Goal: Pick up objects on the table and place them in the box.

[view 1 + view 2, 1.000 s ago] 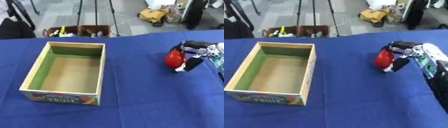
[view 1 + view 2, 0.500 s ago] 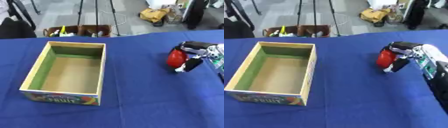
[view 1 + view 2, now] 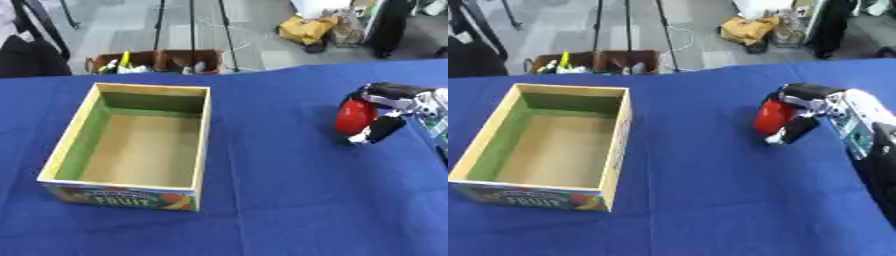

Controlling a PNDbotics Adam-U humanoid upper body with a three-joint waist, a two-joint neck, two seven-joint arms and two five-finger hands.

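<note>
A red rounded object (image 3: 354, 117) is held at the right of the blue table, with my right hand (image 3: 808, 107) curled round it, fingers over its top and thumb below. The open cardboard box (image 3: 71, 143) with green inner walls and a "FRUIT" label stands at the left, nothing inside it. The hand and the red object are well to the right of the box. My left hand shows in neither view.
The blue cloth (image 3: 262, 200) covers the whole table. Beyond the far edge stand a low crate of items (image 3: 157, 61), tripod legs (image 3: 192, 25) and a yellow bag (image 3: 308, 29) on the floor.
The right hand with the red object has hardly moved; it sits slightly higher and further right in the picture. The box has not moved.
</note>
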